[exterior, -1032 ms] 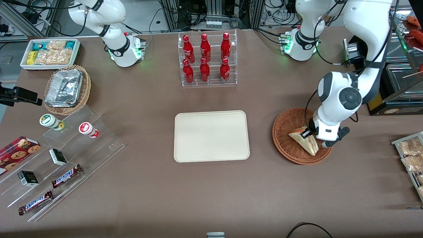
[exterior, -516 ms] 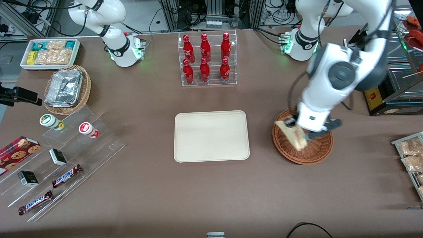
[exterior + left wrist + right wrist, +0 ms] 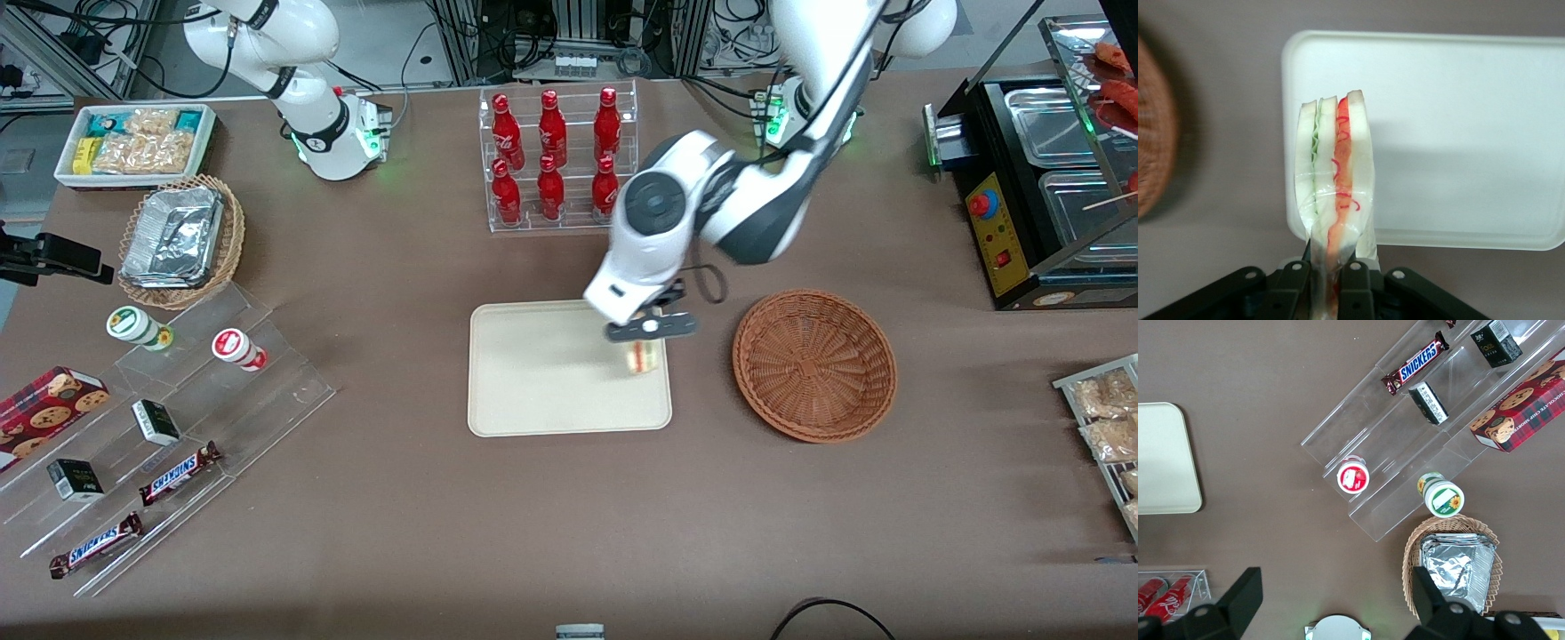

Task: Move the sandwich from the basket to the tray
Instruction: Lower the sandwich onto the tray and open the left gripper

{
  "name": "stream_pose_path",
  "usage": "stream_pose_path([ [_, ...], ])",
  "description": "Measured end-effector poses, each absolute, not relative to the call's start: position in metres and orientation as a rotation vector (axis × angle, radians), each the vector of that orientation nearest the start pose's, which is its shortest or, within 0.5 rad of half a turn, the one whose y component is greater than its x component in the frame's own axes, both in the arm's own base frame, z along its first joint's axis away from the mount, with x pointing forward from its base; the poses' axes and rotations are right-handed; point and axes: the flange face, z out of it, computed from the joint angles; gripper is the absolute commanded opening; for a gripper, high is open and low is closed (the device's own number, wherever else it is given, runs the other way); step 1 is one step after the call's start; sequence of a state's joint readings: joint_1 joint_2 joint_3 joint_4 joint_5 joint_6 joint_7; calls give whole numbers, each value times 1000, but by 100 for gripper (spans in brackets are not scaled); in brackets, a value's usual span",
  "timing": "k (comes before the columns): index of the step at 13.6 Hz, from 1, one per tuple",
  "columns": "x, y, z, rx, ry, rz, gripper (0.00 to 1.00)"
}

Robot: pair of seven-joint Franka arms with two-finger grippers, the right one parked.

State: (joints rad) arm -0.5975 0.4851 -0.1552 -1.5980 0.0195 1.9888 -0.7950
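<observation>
One sandwich [image 3: 1333, 193] hangs pinched between the two fingers of the left gripper [image 3: 646, 342], which are closed tight on its wrapped narrow end; the wrist view shows the pale bread slices standing on edge with green filling on one side and red and orange on the other, the wedge reaching out from the black fingers [image 3: 1355, 280] over the tray's [image 3: 1458, 133] rim; taking the tray [image 3: 533, 373] as landmark, the gripper is above the tray's edge nearest the basket [image 3: 813, 364], with the sandwich [image 3: 644, 355] showing just below the gripper body and over the cream surface; the sandwich does not touch the tray; the basket sits on the brown table [image 3: 569, 516] beside the tray, toward the working arm's end, apart from it and with nothing in it; the rack of red bottles [image 3: 556, 160] stands farther from the front camera than the tray; toward the parked arm's end from the tray lie the clear stepped shelves [image 3: 178, 418] with chocolate bars and small cartons, the tan wicker basket of foil trays [image 3: 180, 240], and the white bin of snack packets [image 3: 135, 142].
</observation>
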Motion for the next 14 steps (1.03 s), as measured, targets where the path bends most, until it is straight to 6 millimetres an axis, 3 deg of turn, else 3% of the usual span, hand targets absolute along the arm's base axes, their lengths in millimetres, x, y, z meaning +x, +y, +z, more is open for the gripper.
stream_pose_path([
  [3, 491, -499, 302, -3149, 7, 141, 0],
  [5, 488, -516, 281, -3178, 33, 101, 0],
  [11, 488, -528, 245, -3172, 79, 55, 0],
  [12, 488, -528, 241, -3164, 90, 50, 26],
  [13, 489, -529, 238, -3161, 94, 46, 91],
  [14, 490, -529, 237, -3161, 96, 42, 100],
])
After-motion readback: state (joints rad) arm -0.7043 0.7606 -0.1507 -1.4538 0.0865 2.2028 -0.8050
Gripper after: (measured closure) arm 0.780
